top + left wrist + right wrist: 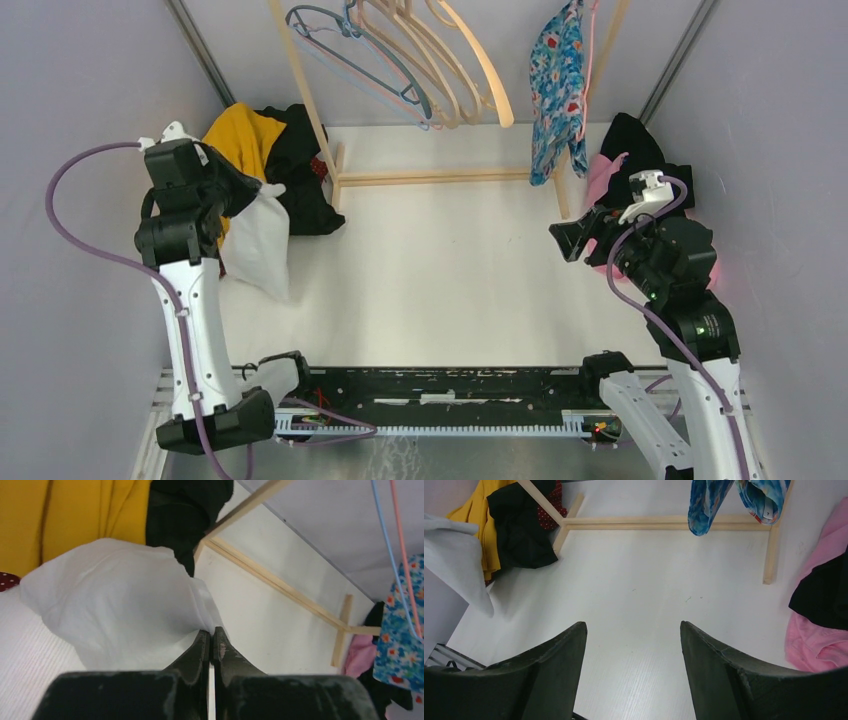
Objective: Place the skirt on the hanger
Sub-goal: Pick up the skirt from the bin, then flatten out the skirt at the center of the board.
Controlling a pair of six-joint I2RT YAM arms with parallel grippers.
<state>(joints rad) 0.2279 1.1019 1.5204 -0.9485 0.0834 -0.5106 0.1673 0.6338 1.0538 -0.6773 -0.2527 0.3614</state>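
A white skirt [262, 243] hangs from my left gripper [258, 190] at the left of the table, its hem near the table top. In the left wrist view the left gripper [212, 630] is shut on a fold of the white skirt [120, 595]. Several empty hangers [400, 60] in grey, pink and wood hang on the wooden rack [440, 176] at the back. My right gripper [566, 240] is open and empty at the right, over bare table; its open jaws show in the right wrist view [634, 626], with the skirt [459, 560] at the far left.
A pile of yellow and black clothes [285, 150] lies at the back left behind the skirt. A blue floral garment [556, 85] hangs on the rack's right side. Pink and black clothes [615, 160] lie at the back right. Grey walls close both sides.
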